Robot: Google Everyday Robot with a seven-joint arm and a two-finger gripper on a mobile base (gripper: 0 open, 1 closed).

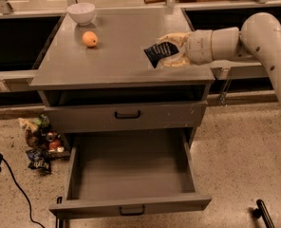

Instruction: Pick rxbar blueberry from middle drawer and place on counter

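Observation:
My gripper [165,52] reaches in from the right and is shut on the rxbar blueberry [156,53], a dark navy packet with white print. It holds the packet just above the right part of the grey counter [117,61]. Below, the middle drawer [131,170] is pulled wide open, and its flat grey floor is bare. The black handle [132,211] shows on its front edge.
A white bowl [81,12] and an orange [89,39] sit at the counter's back left. The upper drawer [127,114] is closed. A heap of crumpled colourful wrappers [40,142] lies on the floor left of the cabinet. A black cable [12,184] runs along the floor.

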